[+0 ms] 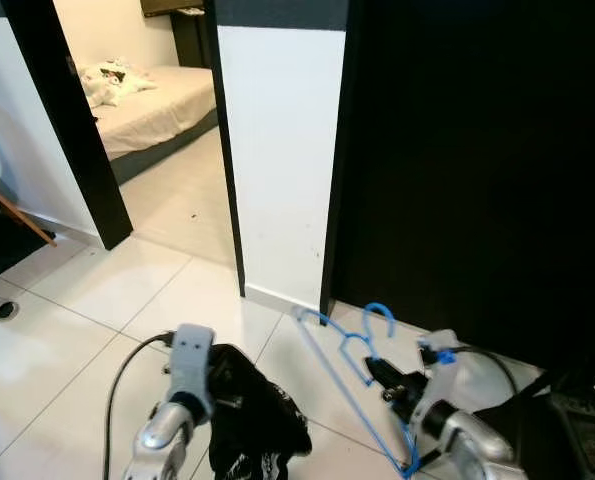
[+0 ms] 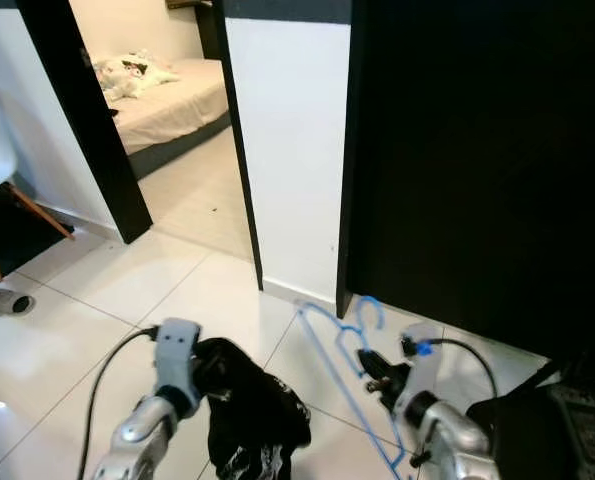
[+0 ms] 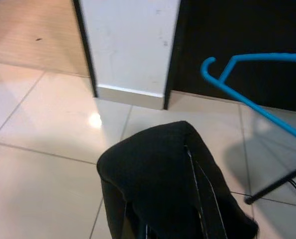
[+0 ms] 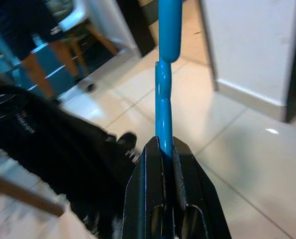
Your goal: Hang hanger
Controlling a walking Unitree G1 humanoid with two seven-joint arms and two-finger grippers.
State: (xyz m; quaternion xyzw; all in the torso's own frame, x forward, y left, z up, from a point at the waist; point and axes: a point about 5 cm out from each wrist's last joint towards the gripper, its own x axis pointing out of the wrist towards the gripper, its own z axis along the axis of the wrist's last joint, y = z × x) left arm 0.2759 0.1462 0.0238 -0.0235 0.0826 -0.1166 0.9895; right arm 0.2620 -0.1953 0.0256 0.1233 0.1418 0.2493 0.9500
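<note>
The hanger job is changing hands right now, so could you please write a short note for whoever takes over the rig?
Right gripper: shut on the blue hanger, held low in front of the robot, hook toward the dark doorway.
Left gripper: holding a black garment that droops toward the tiled floor.
Done: hanger and garment are both in hand.
Left: the garment is not on the hanger yet, and the hanger is not hung. No rail is visible from here; the dark opening ahead is too dim to judge.

Thin wire hanger [image 1: 352,370]: bright blue
Crumpled cloth garment [image 1: 252,415]: black, white print
Glossy floor tiles [image 1: 97,320]: white
Tall cabinet panel [image 1: 477,150]: black
</note>
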